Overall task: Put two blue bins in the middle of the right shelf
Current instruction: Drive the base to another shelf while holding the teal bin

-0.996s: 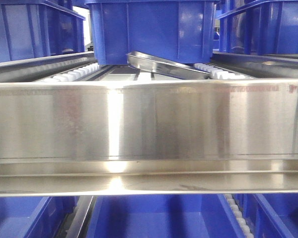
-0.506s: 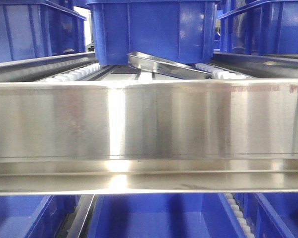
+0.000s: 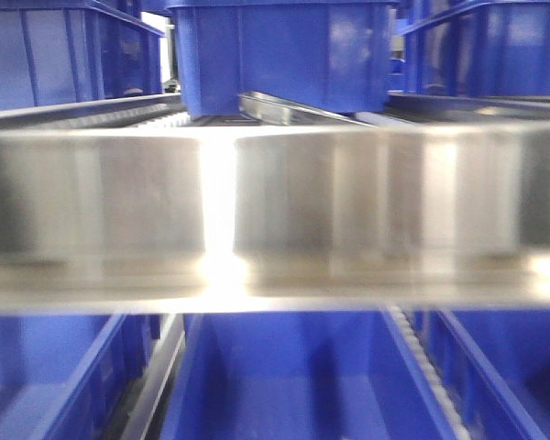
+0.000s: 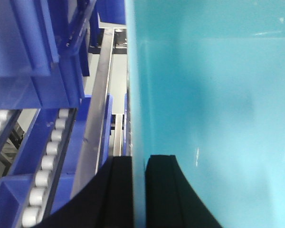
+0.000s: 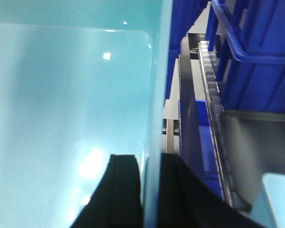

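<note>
Cyan bin [image 4: 218,118] fills both wrist views; the front camera does not show it.

- Left end effector [image 4: 137,161] straddles 1 side wall: 1 black finger [image 4: 118,190] outside, the other inside, closed onto the thin plastic.
- Right end effector [image 5: 151,159] is clamped the same way on the opposite wall, inner finger [image 5: 126,190] against the glossy inside face.
- I judge it to be 1 bin held between 2 arms. I cannot tell whether a 2nd is nested in it, or whether its base rests on anything.
- A pale cyan patch [image 5: 278,199] sits low right in the right wrist view. It may be the other bin, but too little shows.
- Surroundings: white roller lane [image 4: 42,166] and royal blue crates [image 3: 284,55] close on both sides. The front view is smeared; a steel shelf rail [image 3: 348,211] spans it, with crates above and below.

Handling, my judgement:
- Smooth, shiny plastic with what shows of the inside empty, so probably light.
- The walls look thin enough to flex and slippery under the pads.
- The best hold is high on the wall, where a thicker rim would resist bowing.
- Both grips should stay level, or the bin twists.
- Clearance past the rail and the neighbouring crates looks tight.
</note>
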Available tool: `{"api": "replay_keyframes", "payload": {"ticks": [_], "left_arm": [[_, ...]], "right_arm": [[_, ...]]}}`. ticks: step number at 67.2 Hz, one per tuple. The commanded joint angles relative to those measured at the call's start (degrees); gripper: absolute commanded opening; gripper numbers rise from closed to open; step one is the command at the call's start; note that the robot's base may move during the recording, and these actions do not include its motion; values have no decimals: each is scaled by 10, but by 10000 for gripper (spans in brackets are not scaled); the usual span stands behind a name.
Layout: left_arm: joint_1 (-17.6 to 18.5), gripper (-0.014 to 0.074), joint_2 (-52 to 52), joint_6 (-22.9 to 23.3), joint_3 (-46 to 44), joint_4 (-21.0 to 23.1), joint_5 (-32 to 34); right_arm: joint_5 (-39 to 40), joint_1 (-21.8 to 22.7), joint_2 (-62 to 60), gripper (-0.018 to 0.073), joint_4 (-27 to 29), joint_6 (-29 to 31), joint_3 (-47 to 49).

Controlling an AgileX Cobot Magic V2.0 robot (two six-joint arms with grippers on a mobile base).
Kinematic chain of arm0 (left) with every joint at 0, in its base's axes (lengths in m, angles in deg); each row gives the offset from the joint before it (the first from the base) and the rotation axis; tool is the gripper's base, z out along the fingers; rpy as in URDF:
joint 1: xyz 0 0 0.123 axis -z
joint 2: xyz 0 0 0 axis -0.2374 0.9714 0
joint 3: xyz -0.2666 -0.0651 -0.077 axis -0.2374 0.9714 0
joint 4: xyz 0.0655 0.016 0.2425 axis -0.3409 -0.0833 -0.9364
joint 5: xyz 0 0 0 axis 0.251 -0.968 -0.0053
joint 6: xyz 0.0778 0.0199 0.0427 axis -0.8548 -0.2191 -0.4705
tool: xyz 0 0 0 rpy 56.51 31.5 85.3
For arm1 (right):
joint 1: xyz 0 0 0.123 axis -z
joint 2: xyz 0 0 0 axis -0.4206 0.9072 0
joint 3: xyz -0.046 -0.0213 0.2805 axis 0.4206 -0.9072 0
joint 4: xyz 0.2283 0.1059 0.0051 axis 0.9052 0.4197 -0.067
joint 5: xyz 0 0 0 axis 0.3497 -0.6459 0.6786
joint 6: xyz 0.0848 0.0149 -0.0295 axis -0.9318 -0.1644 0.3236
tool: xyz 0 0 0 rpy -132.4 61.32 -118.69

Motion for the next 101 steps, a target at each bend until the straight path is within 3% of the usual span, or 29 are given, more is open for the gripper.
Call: {"api": "replay_keyframes", "payload": {"ticks": [1,101], "left_arm": [[4,-111,-2,0,-6,-13,24],[4,-111,-2,0,-6,-13,24]], "right_arm": [[36,-3,-5,-162,-14,9,7],[36,-3,-5,-162,-14,9,7]]}}
